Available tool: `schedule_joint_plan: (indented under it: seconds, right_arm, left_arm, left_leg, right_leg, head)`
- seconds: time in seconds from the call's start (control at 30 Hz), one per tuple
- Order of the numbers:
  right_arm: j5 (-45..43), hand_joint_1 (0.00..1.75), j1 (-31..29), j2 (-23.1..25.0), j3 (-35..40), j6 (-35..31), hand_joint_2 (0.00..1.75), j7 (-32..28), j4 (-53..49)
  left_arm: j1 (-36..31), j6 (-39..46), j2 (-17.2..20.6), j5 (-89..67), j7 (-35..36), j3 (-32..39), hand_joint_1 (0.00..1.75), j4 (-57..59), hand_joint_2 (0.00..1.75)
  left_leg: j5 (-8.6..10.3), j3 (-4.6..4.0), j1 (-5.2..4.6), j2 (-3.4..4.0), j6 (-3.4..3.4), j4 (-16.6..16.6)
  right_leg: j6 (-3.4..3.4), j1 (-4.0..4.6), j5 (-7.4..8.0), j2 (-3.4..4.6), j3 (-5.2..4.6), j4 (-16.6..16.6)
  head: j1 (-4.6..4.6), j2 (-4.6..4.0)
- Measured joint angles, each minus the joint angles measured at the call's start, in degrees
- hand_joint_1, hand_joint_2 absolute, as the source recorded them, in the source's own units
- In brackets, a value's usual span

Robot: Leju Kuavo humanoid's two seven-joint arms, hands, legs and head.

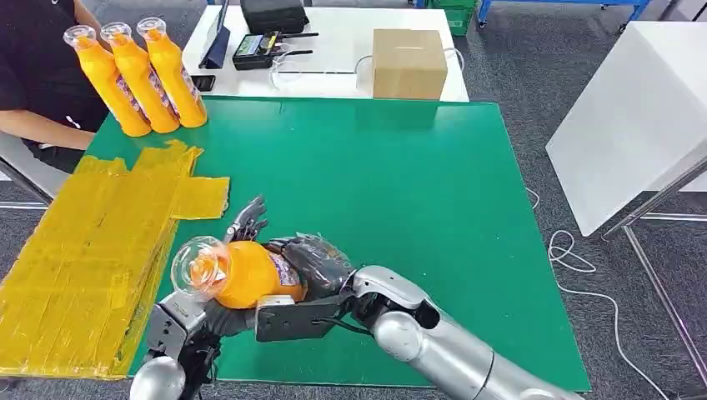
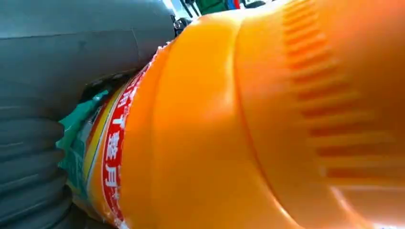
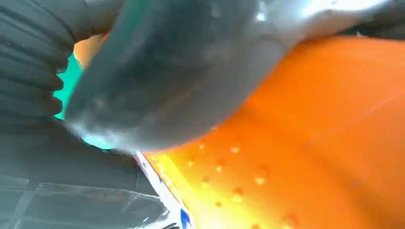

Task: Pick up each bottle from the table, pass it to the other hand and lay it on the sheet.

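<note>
1. The table (image 1: pixel 433 192), covered in green, takes up most of the head view; a white desk (image 1: pixel 333 50) stands behind it at 12 o'clock.
2. A yellow sheet (image 1: pixel 92 258) lies along the table's edge at 9 o'clock, taped together from strips, with a flap reaching toward the centre.
3. A person (image 1: pixel 37 75) in a dark top sits at 10 o'clock, forearm resting by the table corner.
4. The right arm (image 1: pixel 442 342) comes in from 5 o'clock, bent across toward the sheet.
5. A cardboard box (image 1: pixel 408 62) sits on the desk at 12 o'clock, just past the green edge.
6. Three bottles (image 1: pixel 142 79), orange with clear caps, stand upright side by side at 11 o'clock, near the person.
7. A fourth bottle (image 1: pixel 238 273) is held in the air at about 7 o'clock, on its side, clear cap pointing toward the sheet, just beside the sheet's inner edge. In the left wrist view its orange body (image 2: pixel 229 133) is right up against the camera.
8. The right hand (image 1: pixel 321 265) wraps its dark fingers around the bottle's base end and grips it; its thumb (image 3: pixel 172 81) lies pressed on the orange side.
9. The left hand (image 1: pixel 221 310) is under the bottle near the cap end, several fingers sticking up beyond it. Whether it grips the bottle or only touches it, I cannot tell.
10. Dark devices (image 1: pixel 263 46) and cables lie on the desk.
</note>
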Motion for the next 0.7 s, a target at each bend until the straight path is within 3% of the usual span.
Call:
schedule_joint_plan:
  seconds: [0.03, 0.1, 0.7]
  right_arm:
    - [0.0, 1.75, 0.0, 0.0, 0.0, 0.0, 1.75, 0.0, 0.0]
    - [-0.2, 1.75, 0.0, -0.1, 0.0, 0.0, 1.75, 0.0, 0.1]
    - [-0.8, 1.75, -0.2, -0.1, 1.5, 0.6, 1.75, -0.2, 0.3]
  left_arm:
    - [-0.3, 0.0, 0.3, -0.9, 0.2, -0.2, 0.00, 0.2, 1.75]
    - [-0.9, -0.1, 0.7, -2.3, 0.1, -0.4, 1.75, 0.9, 1.75]
    - [1.6, -2.0, 0.3, 9.7, -5.1, 1.6, 1.75, 1.1, 1.75]
  left_leg:
    - [0.00, 0.00, 0.00, 0.00, 0.00, 0.0]
    - [0.00, 0.00, 0.00, 0.01, 0.00, 0.0]
    - [0.02, 0.01, 0.00, 0.00, -0.02, 0.0]
  right_leg:
    - [0.00, 0.00, 0.00, 0.00, 0.01, 0.0]
    - [0.00, 0.00, 0.00, 0.00, 0.01, 0.0]
    - [0.00, 0.00, 0.00, 0.00, 0.02, 0.0]
  head:
    - [0.00, 0.00]
    - [0.02, 0.00]
    - [0.00, 0.00]
